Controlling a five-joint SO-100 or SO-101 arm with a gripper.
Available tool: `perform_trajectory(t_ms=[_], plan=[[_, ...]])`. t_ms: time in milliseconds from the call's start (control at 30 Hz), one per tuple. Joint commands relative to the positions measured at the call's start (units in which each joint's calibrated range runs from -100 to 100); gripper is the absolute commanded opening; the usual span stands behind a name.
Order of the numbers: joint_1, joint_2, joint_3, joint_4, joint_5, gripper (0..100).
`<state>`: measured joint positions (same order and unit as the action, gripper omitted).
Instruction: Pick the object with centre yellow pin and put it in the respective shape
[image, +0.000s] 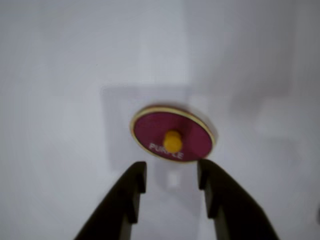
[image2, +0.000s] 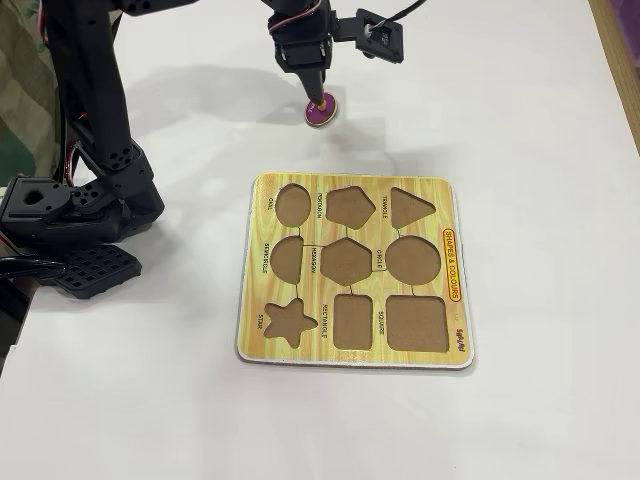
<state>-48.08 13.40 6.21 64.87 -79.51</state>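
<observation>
In the fixed view, the black arm (image2: 85, 150) stands at the far left on the white tabletop (image2: 540, 120). To its right, near the top, the pincer (image2: 318, 98) points down over the purple oval piece (image2: 322, 115). The piece lies flat on the tabletop, well apart from the puzzle board (image2: 452, 290), which sits lower down and more to the right.

The board is yellow with brown holes. From left to right the small words read OVAL, PENTAGON and TRIANGLE in the top row, then SEMICIRCLE, HEXAGON and CIRCLE, then STAR, RECTANGLE and SQUARE. The oval hole (image2: 292, 204) is at the top left of the board. On the right edge a label says SHAPES & COLOURS.

The wrist view shows things the fixed view is too small to show. The word PURPLE is written in white on the piece (image: 172, 134), below its yellow knob (image: 172, 141). The two dark fingers (image: 131, 192) of the pincer (image: 171, 176) are spread apart and hold nothing. The piece sits just past the tips. The board does not show here.
</observation>
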Motion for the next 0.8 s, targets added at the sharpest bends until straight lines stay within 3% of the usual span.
perform_trajectory(t_ms=[0, 767], plan=[[0.0, -0.1, -3.6, -5.1, -0.2, 13], [2.3, 0.2, -2.3, -5.5, 0.3, 12]])
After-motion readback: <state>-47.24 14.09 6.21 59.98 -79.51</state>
